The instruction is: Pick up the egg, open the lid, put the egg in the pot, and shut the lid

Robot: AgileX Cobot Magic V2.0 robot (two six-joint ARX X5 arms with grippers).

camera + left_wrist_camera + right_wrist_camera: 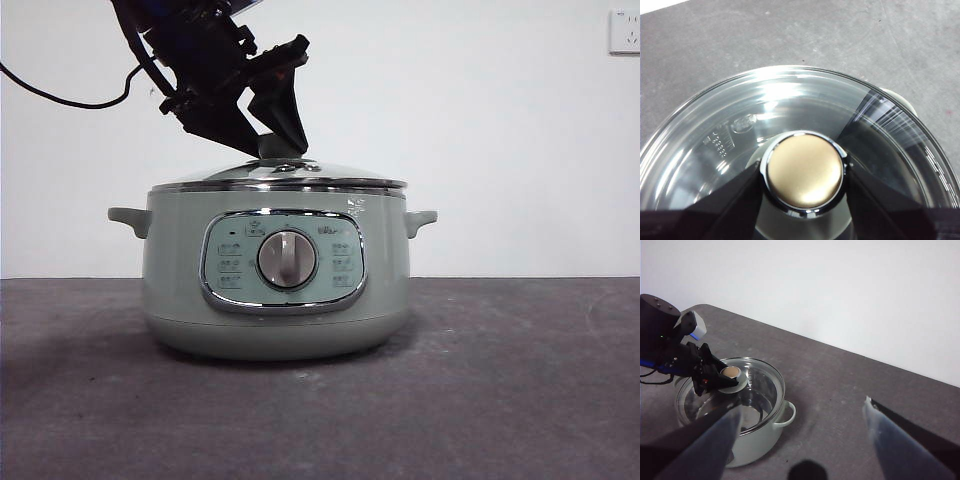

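Now the left gripper [805,177] pinches the lid [280,177] by its knob, centre frame atop the pot [275,280], the right gripper [800,440] spread wide; release gently; egg unseen.

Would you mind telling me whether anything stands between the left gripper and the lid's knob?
Nothing visible does. The left gripper already has one jaw on each side of the knob, on the lid sitting on the pot.

Glass lid [300,176] seated on sage-green pot [180,300] — knob gripped.
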